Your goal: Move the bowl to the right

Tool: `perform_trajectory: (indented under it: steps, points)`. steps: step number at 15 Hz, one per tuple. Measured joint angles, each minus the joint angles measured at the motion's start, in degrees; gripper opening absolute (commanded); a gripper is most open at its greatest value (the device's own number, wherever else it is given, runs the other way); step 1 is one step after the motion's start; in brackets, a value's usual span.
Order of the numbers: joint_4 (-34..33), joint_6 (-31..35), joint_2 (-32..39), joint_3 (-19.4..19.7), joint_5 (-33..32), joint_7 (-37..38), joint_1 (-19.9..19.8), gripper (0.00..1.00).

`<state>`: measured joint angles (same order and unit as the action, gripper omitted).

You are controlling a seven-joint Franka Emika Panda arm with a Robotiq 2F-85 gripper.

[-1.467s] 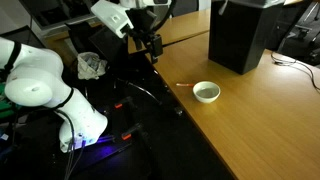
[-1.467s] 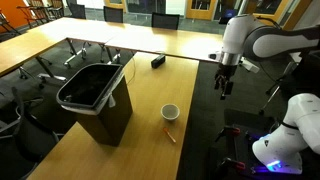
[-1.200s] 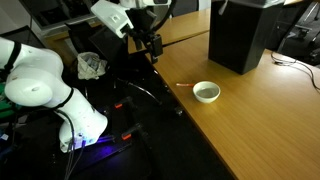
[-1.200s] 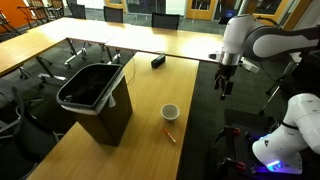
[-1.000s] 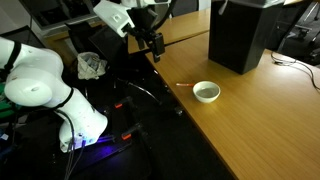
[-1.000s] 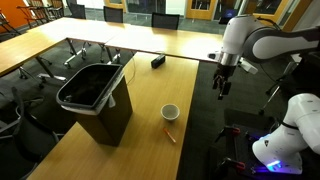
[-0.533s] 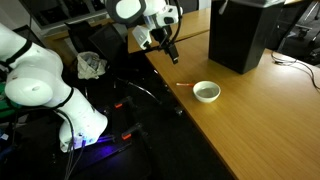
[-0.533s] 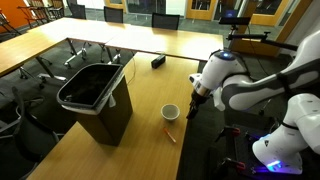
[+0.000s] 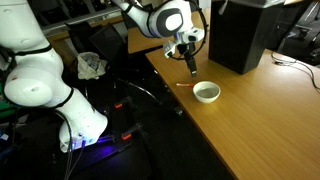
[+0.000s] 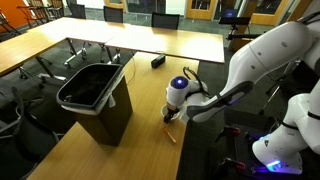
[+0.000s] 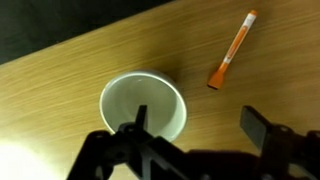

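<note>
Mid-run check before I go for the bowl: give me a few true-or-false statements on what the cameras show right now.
1. The claw is open. True.
2. The white bowl is full of food. False: it looks empty in the wrist view.
3. An orange marker lies on the wooden table beside the bowl. True.
4. The black bin lies tipped over. False: it stands upright on the table.

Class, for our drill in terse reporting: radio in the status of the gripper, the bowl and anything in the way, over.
Gripper open, hovering over the bowl's rim. Bowl upright, empty, not gripped. Orange pen lies beside it, apart.
</note>
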<state>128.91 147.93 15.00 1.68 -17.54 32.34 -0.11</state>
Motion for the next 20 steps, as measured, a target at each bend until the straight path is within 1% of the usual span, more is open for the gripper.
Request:
perform_trajectory:
  steps: [4, 8, 9, 10, 11, 12, 13, 16, 17, 20]
  points:
    - [-9.58, -3.87, 9.96, 1.67, 1.04, 1.03, 4.06, 1.00]
    - [-17.57, -7.29, 18.12, 6.82, 0.24, 4.48, 9.34, 1.00]
    - [-18.93, -8.24, 19.42, 8.05, 0.20, 5.02, 10.32, 0.98]
    - [-20.02, -9.37, 20.46, 8.98, 0.20, 5.19, 10.99, 0.79]
    - [-20.85, -10.38, 21.36, 9.65, 0.20, 5.19, 11.37, 0.73]
    - [-21.56, -11.23, 22.18, 10.05, 0.20, 5.19, 11.50, 0.69]
    - [-22.03, -11.61, 22.92, 10.31, 0.20, 5.19, 11.50, 0.62]
    - [-23.10, -11.63, 24.98, 10.89, 0.23, 5.20, 11.48, 0.37]
    - [-23.33, -11.55, 25.34, 10.95, 0.23, 5.20, 11.49, 0.31]
    - [-23.46, -11.50, 25.21, 11.34, 0.19, 5.21, 11.95, 0.07]
